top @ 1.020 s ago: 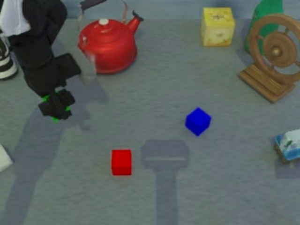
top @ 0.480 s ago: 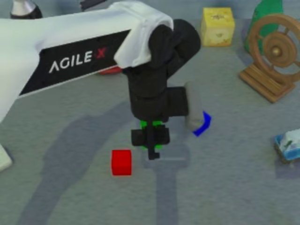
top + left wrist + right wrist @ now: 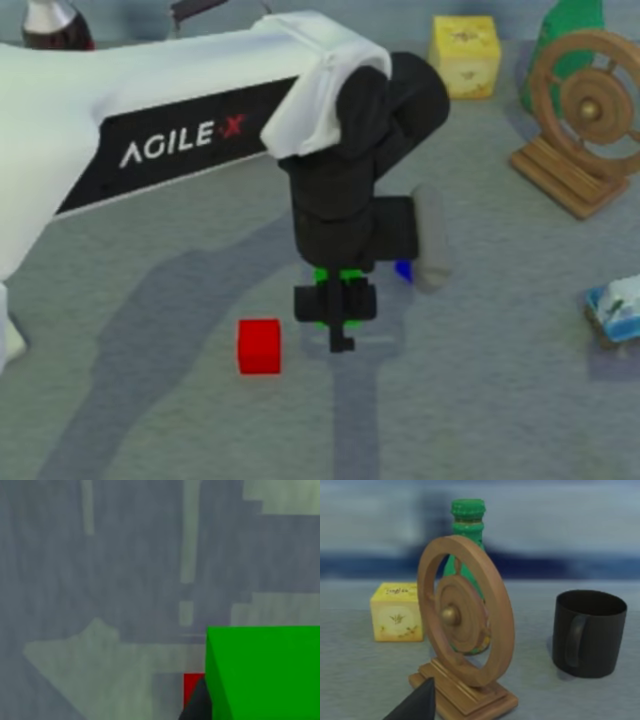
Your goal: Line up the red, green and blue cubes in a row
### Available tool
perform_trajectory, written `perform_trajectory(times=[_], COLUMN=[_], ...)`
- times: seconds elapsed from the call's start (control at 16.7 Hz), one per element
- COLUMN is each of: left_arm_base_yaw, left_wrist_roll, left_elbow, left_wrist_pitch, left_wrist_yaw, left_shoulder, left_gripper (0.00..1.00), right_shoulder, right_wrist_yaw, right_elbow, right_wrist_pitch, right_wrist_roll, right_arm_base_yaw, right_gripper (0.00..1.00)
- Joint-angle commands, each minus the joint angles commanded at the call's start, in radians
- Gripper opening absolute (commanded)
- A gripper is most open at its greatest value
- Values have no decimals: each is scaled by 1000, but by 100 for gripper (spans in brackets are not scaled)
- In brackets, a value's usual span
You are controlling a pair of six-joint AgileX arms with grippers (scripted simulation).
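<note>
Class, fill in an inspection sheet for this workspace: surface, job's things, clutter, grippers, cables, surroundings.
Surface: grey table, arm shadows across it.
Job's things: red cube on the table; green cube held in the left gripper, right of the red one; blue cube mostly hidden behind the arm.
Clutter: yellow box, wooden wheel, green bottle, black mug, small blue-white item.
Grippers: left jaws shut on green cube; right gripper out of the top view.
Cables: nothing seen.
Surroundings: nothing seen.

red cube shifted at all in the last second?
No. In the top view the red cube lies at the same spot on the table, left of the left gripper carrying the green cube.
</note>
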Motion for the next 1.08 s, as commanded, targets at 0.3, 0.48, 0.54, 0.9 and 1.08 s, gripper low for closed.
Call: perform_trajectory(times=[0.3, 0.48, 0.54, 0.9, 1.08], left_arm_base_yaw=[-4, -6, -7, -7, -7], left_wrist_roll=[-2, -2, -2, -2, -2], left_elbow=[-94, -143, -149, -150, -150], left_wrist_pitch=[143, 215, 224, 225, 225], left_wrist_yaw=[0, 1, 1, 1, 1], left_shoulder=[49, 77, 81, 81, 81], left_gripper=[0, 0, 0, 23, 45], right_shoulder=[0, 0, 0, 0, 0], right_wrist_yaw=[0, 0, 0, 0, 0], right_elbow=[0, 0, 0, 0, 0], right_wrist_pitch=[0, 0, 0, 0, 0], right_wrist_roll=[0, 0, 0, 0, 0], right_arm_base_yaw=[0, 0, 0, 0, 0], right_gripper=[100, 100, 100, 100, 100])
